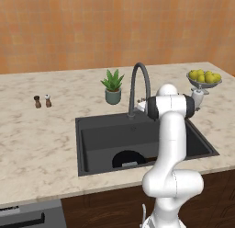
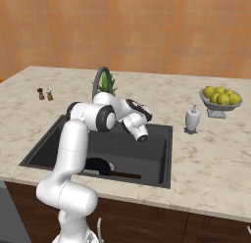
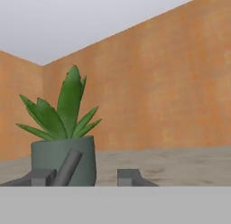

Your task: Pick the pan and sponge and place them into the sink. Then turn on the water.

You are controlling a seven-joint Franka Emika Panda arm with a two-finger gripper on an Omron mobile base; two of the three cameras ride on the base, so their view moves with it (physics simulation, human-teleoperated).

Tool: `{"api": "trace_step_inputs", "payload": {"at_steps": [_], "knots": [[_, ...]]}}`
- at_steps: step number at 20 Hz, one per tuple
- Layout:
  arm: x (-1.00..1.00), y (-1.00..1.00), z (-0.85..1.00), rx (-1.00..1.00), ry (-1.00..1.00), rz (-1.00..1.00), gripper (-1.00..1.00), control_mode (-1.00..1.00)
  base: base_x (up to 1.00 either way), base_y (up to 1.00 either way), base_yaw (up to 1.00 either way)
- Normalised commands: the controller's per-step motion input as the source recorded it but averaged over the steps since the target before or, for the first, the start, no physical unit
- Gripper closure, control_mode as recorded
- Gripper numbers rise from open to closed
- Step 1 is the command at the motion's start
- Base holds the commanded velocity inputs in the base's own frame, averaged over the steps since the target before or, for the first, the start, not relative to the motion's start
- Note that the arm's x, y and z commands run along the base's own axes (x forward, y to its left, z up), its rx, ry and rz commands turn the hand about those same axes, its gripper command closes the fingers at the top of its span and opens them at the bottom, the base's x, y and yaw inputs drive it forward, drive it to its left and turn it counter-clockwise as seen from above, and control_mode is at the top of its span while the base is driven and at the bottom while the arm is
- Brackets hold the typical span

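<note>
My gripper empty, 2 tips apart, level at tap, likely lined up to turn water on. Potted plant just behind. Pan and sponge lie in sink.

One pan, two shakers, one plant, one fruit bowl.
</note>
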Motion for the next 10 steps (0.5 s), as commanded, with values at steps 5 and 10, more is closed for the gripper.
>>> {"api": "trace_step_inputs", "payload": {"at_steps": [5, 10], "knots": [[0.20, -0.95, -0.31, -0.08, -0.05, -0.03, 1.00, -1.00, 0.00, 0.00, 0.00], [0.07, -0.98, -0.40, -0.09, -0.01, -0.04, 1.00, -1.00, 0.00, 0.00, 0.00]]}}
